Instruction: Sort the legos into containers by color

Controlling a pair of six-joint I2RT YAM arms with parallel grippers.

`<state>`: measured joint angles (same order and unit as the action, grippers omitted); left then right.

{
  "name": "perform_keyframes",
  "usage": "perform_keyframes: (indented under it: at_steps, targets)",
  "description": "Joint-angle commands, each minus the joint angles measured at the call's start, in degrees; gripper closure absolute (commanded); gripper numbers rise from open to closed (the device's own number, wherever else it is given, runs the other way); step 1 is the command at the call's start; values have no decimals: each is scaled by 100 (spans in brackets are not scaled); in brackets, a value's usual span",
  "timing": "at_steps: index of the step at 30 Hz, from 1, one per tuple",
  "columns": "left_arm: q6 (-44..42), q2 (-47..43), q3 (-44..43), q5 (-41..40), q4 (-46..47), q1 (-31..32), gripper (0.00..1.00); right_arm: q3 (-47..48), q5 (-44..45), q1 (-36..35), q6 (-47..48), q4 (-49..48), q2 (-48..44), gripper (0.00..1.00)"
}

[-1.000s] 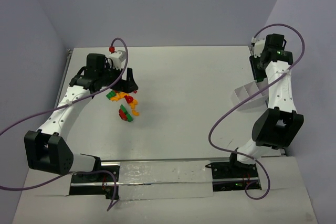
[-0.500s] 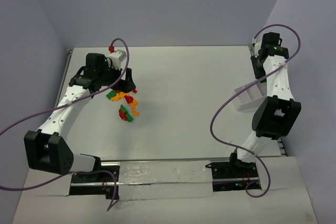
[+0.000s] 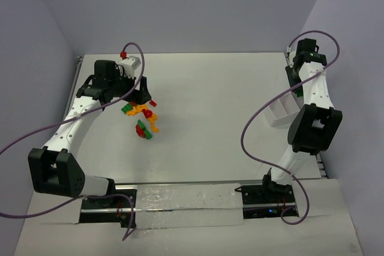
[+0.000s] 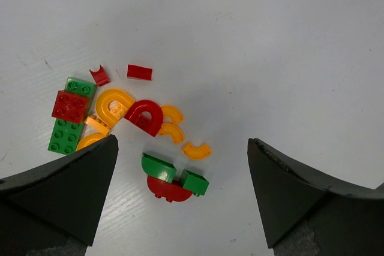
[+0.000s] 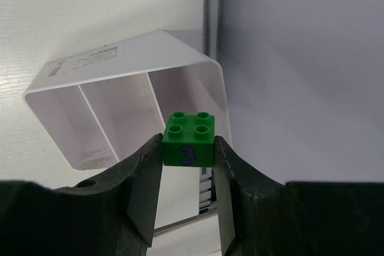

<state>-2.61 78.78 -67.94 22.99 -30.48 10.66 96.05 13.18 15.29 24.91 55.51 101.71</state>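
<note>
Since a moment ago my right elbow (image 3: 313, 127) has drawn in over the container (image 5: 120, 67); my right gripper (image 5: 188, 151) pinches a green brick (image 5: 188, 147) just above its end compartment. My left gripper (image 4: 182, 145) hovers with fingers spread wide over the loose legos (image 4: 144, 117), well left of the container.

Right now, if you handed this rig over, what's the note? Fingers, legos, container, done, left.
Left fingers: open, empty, hovering over the lego pile.
Right fingers: shut on a green brick marked 3, above the white three-compartment container.
Pile: red, green and orange pieces loose on the left of the table; container at its right edge.
Done: one green brick picked up; no brick shows in the compartments.
Left: drop the green brick, then sort the whole pile by color.
</note>
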Motion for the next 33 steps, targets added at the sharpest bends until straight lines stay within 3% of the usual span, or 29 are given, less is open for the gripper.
perform_keyframes:
  at_steps: [1,11,20,27,29,33]
  targets:
    - [-54,-13,-186,168,140,-55,1,183,210,36,-82,-282,105,79]
    - [-83,62,-212,247,120,-111,1,310,319,36,-29,-349,344,62]
    - [-112,58,-224,303,64,-165,1,283,360,36,-17,-387,305,30]
    - [-509,-73,-176,417,-272,-222,1,589,-121,-43,-187,3,-19,22]
    - [-767,-226,27,397,-425,-222,1,704,-401,-229,-275,149,-289,12]
    - [-1070,-360,301,279,-722,-222,7,551,-821,-637,-506,202,-695,7]
